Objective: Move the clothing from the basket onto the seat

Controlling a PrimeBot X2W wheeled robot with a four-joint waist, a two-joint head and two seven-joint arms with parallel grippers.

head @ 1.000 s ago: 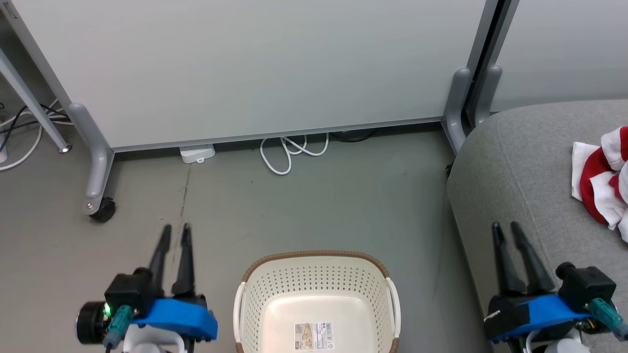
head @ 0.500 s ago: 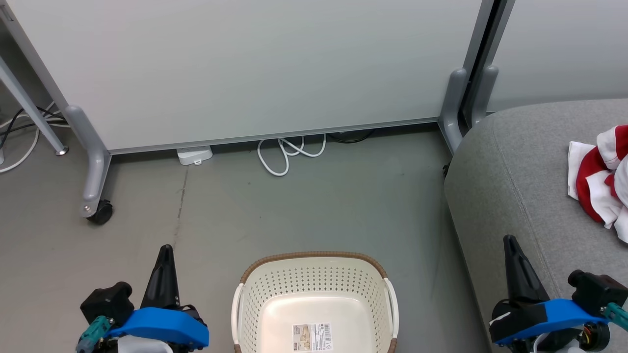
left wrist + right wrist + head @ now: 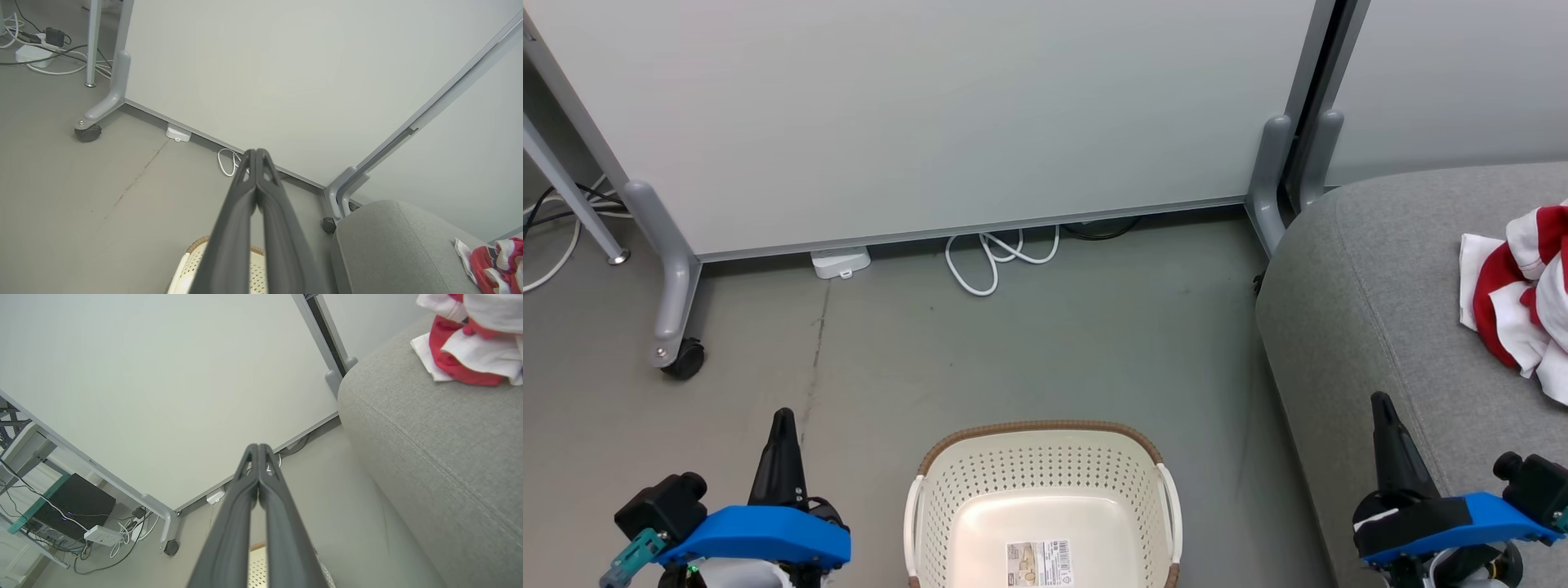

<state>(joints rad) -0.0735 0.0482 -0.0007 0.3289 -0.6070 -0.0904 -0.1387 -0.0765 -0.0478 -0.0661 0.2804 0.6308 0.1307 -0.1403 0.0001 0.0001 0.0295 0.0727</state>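
The red and white clothing lies bunched on the grey seat at the right; it also shows as clothing and clothing on the seat. The cream basket with a brown rim stands on the floor at bottom centre, holding nothing but a label. My left gripper hangs left of the basket, shut with nothing in it; its fingers meet at the tips. My right gripper is over the seat's front edge, shut and holding nothing, well short of the clothing.
A pale partition panel on grey wheeled feet stands behind the floor space. A white cable loop and a power block lie at its base. More cables and a black box sit beyond the panel's left end.
Both grippers went from open to shut and dropped lower in the head view. The camera shifted slightly, sliding the scene left.
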